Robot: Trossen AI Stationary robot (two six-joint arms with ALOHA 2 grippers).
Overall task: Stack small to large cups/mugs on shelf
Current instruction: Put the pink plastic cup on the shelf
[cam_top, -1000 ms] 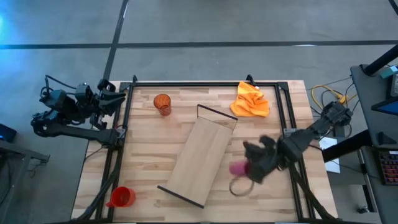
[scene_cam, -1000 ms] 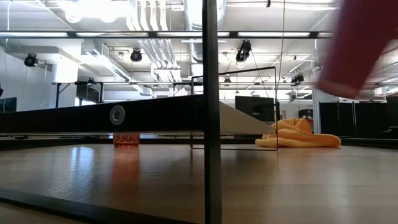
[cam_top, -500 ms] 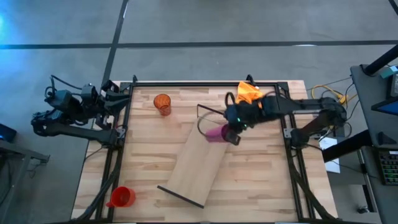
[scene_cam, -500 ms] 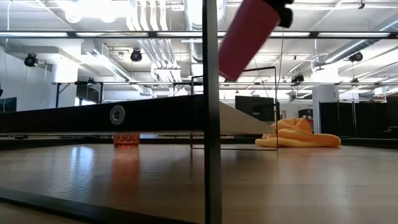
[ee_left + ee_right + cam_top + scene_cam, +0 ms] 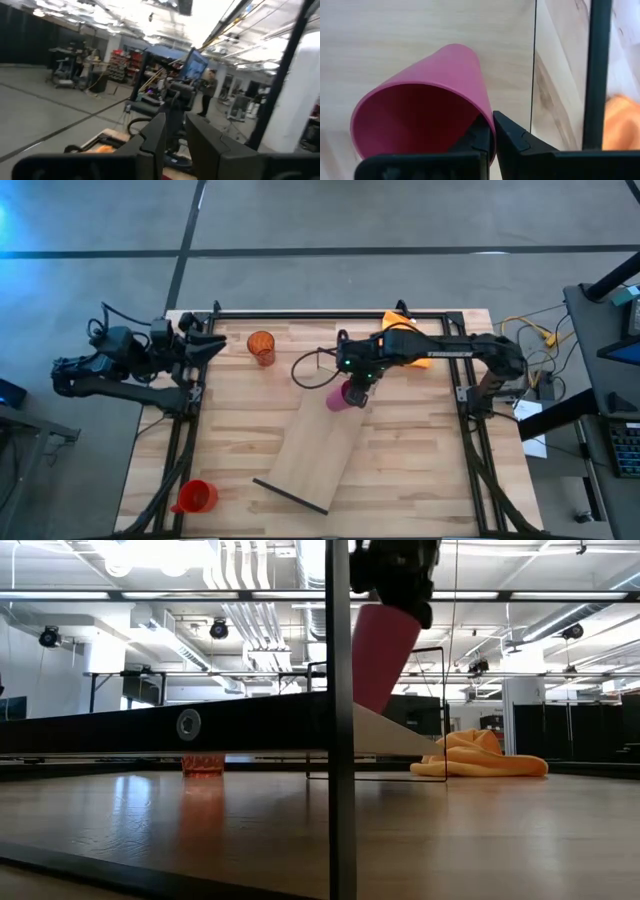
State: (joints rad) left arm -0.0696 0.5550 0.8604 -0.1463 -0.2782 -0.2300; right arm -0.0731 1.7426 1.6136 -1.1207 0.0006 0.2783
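Tabletop (image 5: 230,430): slatted wood surface carrying every item listed here.
Shelf (image 5: 320,435): long pale board set diagonally; its far end lies directly beneath the right gripper. No cup rests on it yet.
Right gripper (image 5: 357,388): extended over the shelf's far end, jaws pressed together on the rim of the magenta cup (image 5: 420,125), one finger inside the mouth and one outside.
Left gripper (image 5: 205,345): parked at the table's left edge, well apart from the shelf; its jaws are slightly open.
Orange cloth (image 5: 405,330): crumpled just behind the right gripper.
Red mug (image 5: 195,497): near corner of the table, well apart from both grippers, untouched.
Amber tumbler (image 5: 262,347): upright between the two grippers, nearer the left one, off the shelf.
Magenta cup position: tilted, base low over the board; the low view shows it above the shelf surface, contact uncertain.
Progress: judged early. First cup not yet released; tumbler and mug remain to be collected and nested.
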